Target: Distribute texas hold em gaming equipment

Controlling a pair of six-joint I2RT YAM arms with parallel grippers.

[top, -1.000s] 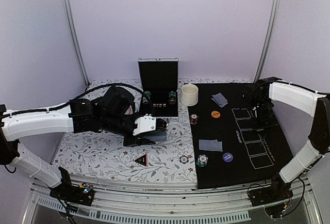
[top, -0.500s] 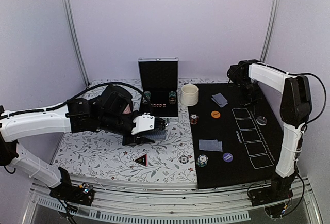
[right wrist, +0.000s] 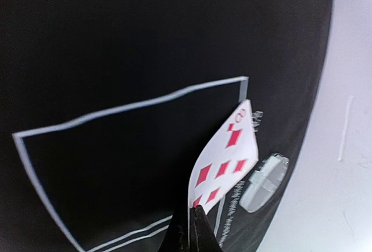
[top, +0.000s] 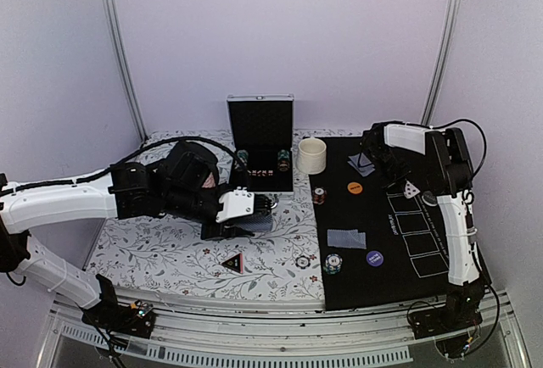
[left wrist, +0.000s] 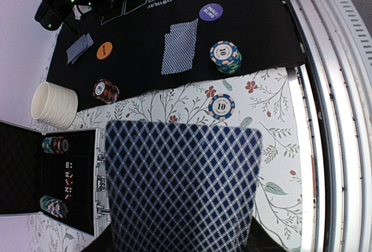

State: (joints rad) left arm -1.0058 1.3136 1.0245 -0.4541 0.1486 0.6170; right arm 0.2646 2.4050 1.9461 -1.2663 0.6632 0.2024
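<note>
My left gripper (top: 257, 208) is shut on a deck of blue-checked playing cards (left wrist: 186, 188), held above the floral cloth near the open case; the deck hides its jaws. My right gripper (right wrist: 195, 229) is shut on a single card, a red diamonds face (right wrist: 224, 159), tilted above the top white box outline (right wrist: 133, 107) on the black mat; this card also shows in the top view (top: 411, 188). On the mat lie face-down cards (top: 346, 238), more cards (top: 361, 163), an orange disc (top: 355, 187), a dark blue disc (top: 374, 258) and chip stacks (top: 333, 263) (top: 319, 195).
A single chip (top: 302, 261) and the black red-edged triangle marker (top: 232, 261) lie on the floral cloth. The cream cup (top: 311, 155) and the open black case (top: 260, 143) with chips stand at the back. A clear disc (top: 430, 199) lies beside the box outlines.
The right arm swung from the mat's right side toward the back and folded in; its gripper now holds a face-up card over the top outline. The left arm has barely moved.
</note>
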